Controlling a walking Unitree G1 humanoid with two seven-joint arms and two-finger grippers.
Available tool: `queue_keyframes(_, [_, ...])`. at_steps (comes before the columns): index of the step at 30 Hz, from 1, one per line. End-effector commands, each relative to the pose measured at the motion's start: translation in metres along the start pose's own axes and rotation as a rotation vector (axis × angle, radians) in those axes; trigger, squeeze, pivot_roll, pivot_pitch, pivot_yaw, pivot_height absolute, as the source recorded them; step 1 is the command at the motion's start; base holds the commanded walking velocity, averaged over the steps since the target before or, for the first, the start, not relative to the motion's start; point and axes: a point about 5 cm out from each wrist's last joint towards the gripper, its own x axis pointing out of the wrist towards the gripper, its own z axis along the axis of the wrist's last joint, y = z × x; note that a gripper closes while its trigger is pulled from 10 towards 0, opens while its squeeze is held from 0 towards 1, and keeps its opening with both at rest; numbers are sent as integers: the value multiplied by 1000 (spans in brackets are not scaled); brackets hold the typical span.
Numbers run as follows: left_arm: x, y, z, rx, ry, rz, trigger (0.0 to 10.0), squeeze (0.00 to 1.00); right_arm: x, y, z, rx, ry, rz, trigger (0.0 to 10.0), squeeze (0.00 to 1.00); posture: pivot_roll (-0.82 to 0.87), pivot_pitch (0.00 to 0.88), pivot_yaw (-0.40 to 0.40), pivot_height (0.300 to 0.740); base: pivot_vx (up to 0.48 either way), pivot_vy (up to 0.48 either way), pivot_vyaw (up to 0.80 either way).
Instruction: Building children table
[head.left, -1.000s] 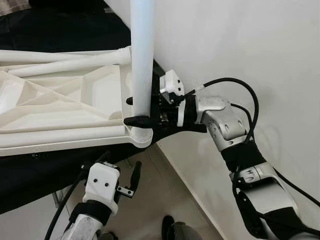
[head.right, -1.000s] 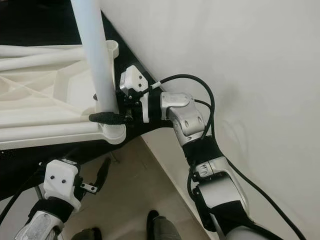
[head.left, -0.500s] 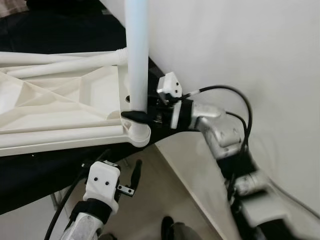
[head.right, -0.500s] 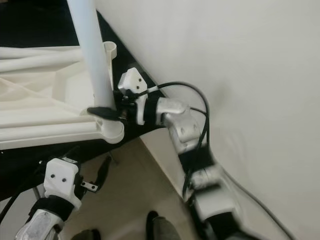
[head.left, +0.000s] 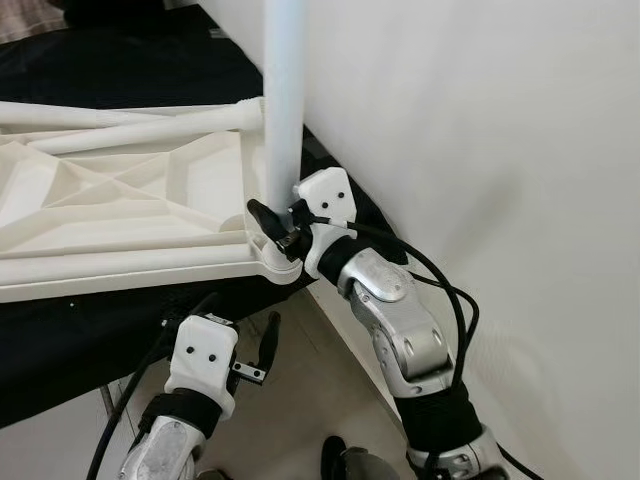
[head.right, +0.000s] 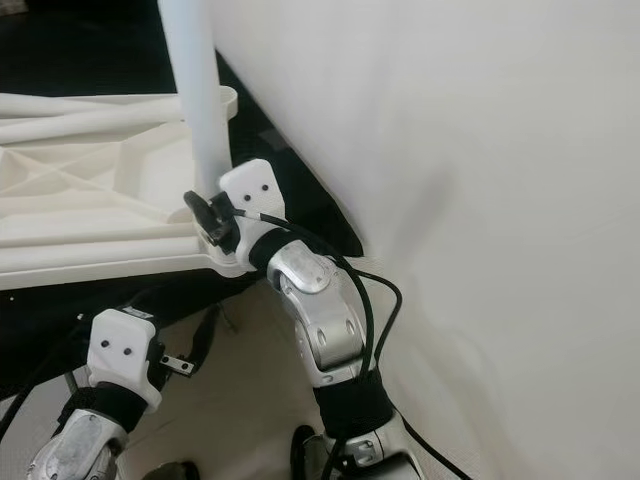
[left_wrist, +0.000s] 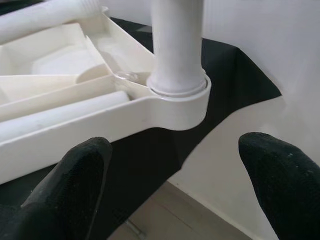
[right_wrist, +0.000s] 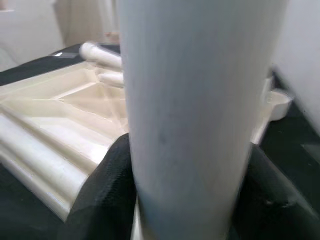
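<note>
1. The white wall (head.left: 480, 150) runs close along the right of the upturned white table top (head.left: 120, 200), leaving a narrow wedge of black cloth (head.left: 345, 190) between them
2. The right gripper (head.left: 275, 222) and its silver arm (head.left: 395, 320) take up that wedge, its black fingers closed around the base of the upright table leg (head.left: 282, 90)
3. Loose legs (head.left: 130, 125) lie across the far edge of the table top, blocking a pass there
4. Below the near rim there is open beige floor (head.left: 300, 400); the left gripper (left_wrist: 172, 185) hangs there with fingers (left_wrist: 75, 175) spread wide, apart from the corner socket (left_wrist: 182, 100)
5. The ribbed inside of the table top has a loose leg lying along the near rim
</note>
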Motion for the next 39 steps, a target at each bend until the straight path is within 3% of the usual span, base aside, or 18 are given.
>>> queue_keyframes(1, [-2,0,-4,-6,16,0,10000,0,7,18,5,59,-13,115,10000,1000,66,265,-73,740,0,0,0])
queue_keyframes(4, [-1,0,-4,-6,15,-2,10000,0,7,16,22,45,-65,255,10000,1000,60,267,-70,740,0,0,0])
queue_keyframes(8, [-1,0,-4,-7,14,-2,10000,0,6,8,23,42,-75,361,10000,1000,61,268,-71,740,0,0,0])
queue_keyframes(9, [-1,0,-4,-8,14,-2,10000,0,7,3,21,27,-72,409,10000,275,61,268,-71,740,0,0,0])
queue_keyframes(10, [-1,0,-3,-8,13,-1,10000,0,7,-3,14,-9,-44,475,10000,0,61,271,-68,740,0,0,0])
queue_keyframes(15, [-2,-1,-2,-9,11,-1,10000,0,5,-16,4,-101,25,610,10000,0,70,282,-71,740,0,0,0])
queue_keyframes(19, [-5,-1,0,-8,12,4,10000,0,5,-36,21,-59,15,737,10000,0,82,303,-72,740,0,0,0])
queue_keyframes(26, [-7,-1,2,-10,14,1,10000,0,7,-57,22,-34,29,736,10000,0,88,311,-74,740,0,0,0])
queue_keyframes(27, [-7,-1,2,-10,15,0,10000,0,5,-61,21,-30,32,741,1804,0,90,309,-75,740,0,0,0])
queue_keyframes(28, [-8,-2,2,-11,16,-1,10000,0,4,-64,21,-26,32,747,1804,0,92,309,-77,740,0,0,0])
queue_keyframes(29, [-8,-2,2,-11,16,-1,10000,0,2,-66,22,-21,32,763,0,0,92,309,-77,740,0,0,0])
queue_keyframes(39, [-6,-2,1,-14,18,-1,10000,0,-2,-75,20,-14,43,802,0,0,71,304,-69,740,0,0,0])
